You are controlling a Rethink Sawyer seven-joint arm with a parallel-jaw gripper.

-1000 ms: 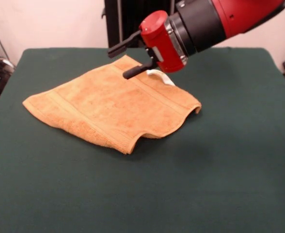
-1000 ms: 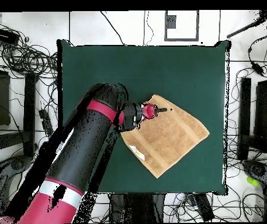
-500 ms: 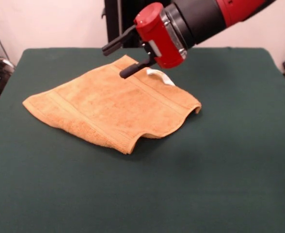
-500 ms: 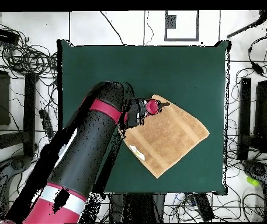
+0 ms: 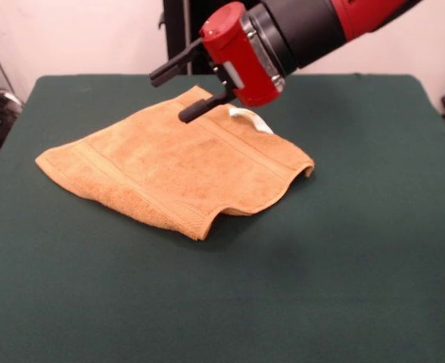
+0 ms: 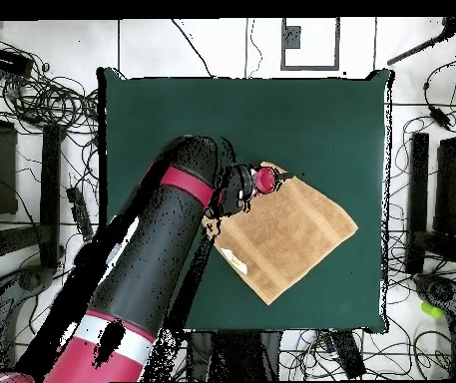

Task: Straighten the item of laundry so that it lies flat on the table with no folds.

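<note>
The orange-tan towel [image 5: 173,170] lies spread on the dark green table [image 5: 343,249], left of the middle in the front view. Its near edge curls up in a small fold [image 5: 221,214] and its right corner [image 5: 306,165] is lifted. A white tag [image 5: 249,117] sticks out at its far edge. My gripper [image 5: 168,97] hangs above the towel's near corner, open and empty, clear of the cloth. In the overhead view the towel [image 6: 289,234] lies right of the table's [image 6: 172,120] middle and the gripper [image 6: 281,179] is over its upper corner.
A black stand [image 5: 178,34] rises behind the table. Cables and dark equipment [image 6: 32,110] lie on the floor around the table, with more gear at the right [image 6: 451,209]. The arm [image 6: 162,259] crosses the table's lower left part in the overhead view.
The gripper has risen a little and shifted left in the front view, still open. The towel has not moved.
</note>
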